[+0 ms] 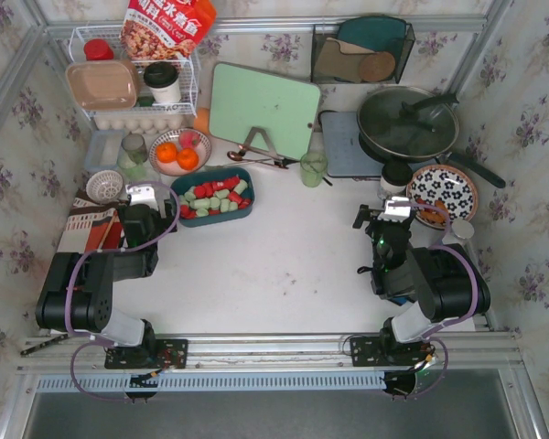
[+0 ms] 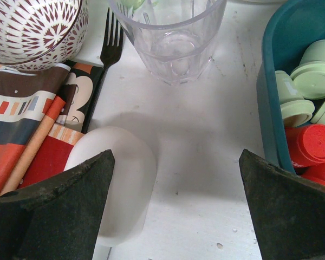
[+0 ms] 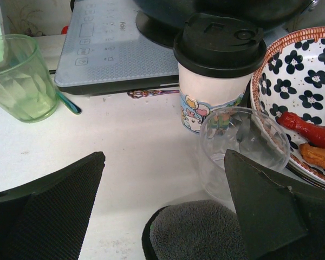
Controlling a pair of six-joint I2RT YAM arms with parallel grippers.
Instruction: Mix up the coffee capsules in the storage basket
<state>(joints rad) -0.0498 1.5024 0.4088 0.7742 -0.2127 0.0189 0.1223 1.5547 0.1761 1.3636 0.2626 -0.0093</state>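
Overhead, a dark teal storage basket (image 1: 215, 222) sits left of centre on a white table (image 1: 284, 265), holding red and pale green coffee capsules (image 1: 215, 194). The left jaws stand spread wide and empty just left of the basket. The left wrist view shows the basket's wall (image 2: 268, 81) at the right edge, a clear glass (image 2: 168, 38) ahead, and a black fork (image 2: 111, 46) and a patterned cloth (image 2: 21, 124) to the left. The right jaws are released too, grasping nothing, well apart from the basket on the table's right side. They face a paper cup with a black lid (image 3: 219, 70), a clear plastic cup (image 3: 244, 143) and a flowered plate (image 3: 303, 76).
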